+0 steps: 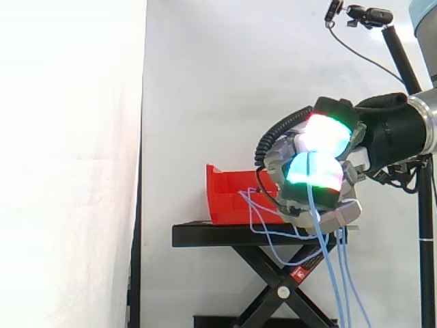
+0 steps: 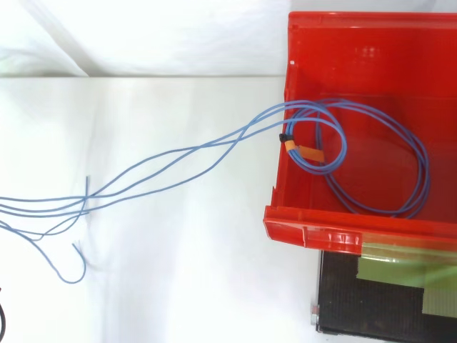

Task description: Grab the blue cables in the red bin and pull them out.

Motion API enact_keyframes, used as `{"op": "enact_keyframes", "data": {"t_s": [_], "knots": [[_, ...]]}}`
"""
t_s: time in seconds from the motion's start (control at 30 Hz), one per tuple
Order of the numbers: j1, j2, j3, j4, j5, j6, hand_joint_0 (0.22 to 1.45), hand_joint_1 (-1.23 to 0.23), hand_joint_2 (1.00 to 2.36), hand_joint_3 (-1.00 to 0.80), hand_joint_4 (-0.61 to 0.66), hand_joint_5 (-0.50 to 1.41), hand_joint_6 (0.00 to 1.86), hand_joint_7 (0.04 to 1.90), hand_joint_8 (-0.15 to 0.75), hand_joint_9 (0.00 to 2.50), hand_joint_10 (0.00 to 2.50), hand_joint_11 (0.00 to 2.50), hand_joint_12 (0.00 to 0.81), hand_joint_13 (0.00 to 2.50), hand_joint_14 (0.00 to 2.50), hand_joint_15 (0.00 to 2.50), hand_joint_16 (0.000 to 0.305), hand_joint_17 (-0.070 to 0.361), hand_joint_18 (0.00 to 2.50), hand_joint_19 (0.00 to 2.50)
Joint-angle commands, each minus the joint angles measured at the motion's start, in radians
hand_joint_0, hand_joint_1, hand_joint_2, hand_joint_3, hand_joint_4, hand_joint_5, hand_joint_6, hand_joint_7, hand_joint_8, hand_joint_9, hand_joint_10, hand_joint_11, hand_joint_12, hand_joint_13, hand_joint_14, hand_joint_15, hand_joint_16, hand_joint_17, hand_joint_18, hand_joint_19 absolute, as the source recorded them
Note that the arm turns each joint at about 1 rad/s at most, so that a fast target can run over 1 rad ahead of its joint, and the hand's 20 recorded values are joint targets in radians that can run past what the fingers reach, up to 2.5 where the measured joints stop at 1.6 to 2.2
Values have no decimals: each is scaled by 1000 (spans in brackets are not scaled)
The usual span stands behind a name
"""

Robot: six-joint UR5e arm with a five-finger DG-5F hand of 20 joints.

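Note:
My hand [image 1: 319, 169] hovers at the right end of the red bin [image 1: 229, 195], just above the black stand [image 1: 218, 236]. Its fingers are curled, pads glowing green, cyan and red, and they clasp the blue cables [image 1: 336, 273]. Strands hang from the hand toward the floor, and loops sag back to the bin. In the top view, part of the blue cables [image 2: 371, 153] still lies coiled inside the red bin [image 2: 335, 230], bound by an orange tie [image 2: 303, 151]. Several strands run out over the bin's left wall and stretch away to the left.
The scissor-lift stand [image 2: 371, 307] carries the bin before a white curtain. A camera on a black pole [image 1: 372, 15] stands at the top right, behind the arm. Loose cable ends [image 2: 68, 275] lie at the left in the top view.

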State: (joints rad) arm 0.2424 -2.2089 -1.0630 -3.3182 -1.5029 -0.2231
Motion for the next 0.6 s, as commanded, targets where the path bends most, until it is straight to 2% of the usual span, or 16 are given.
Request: {"op": "enact_keyframes", "data": {"t_s": [0.0, 0.17, 0.47, 0.57], "knots": [[0, 0, 0, 2, 0, -49, 941, -795, 1000, -1000, 181, 961, 641, 614, 263, 1399, 31, 1088, 343, 1239, 2311, 874, 37, 83, 1414, 1582], [0, 0, 0, 2, 0, -57, 939, -797, 1000, -1000, 181, 961, 638, 615, 261, 1454, 28, 1236, 341, 1217, 2350, 864, 37, 83, 1412, 1576], [0, 0, 0, 2, -2, -57, 936, -799, 1000, -1000, 171, 933, 676, 584, 221, 1619, 5, 1821, 343, 1205, 2401, 827, 37, 83, 1394, 1552], [0, 0, 0, 2, -2, -57, 936, -800, 1000, -1000, 169, 932, 680, 578, 214, 1603, 288, 1766, 335, 1197, 2428, 817, 37, 84, 1385, 1523]]}}
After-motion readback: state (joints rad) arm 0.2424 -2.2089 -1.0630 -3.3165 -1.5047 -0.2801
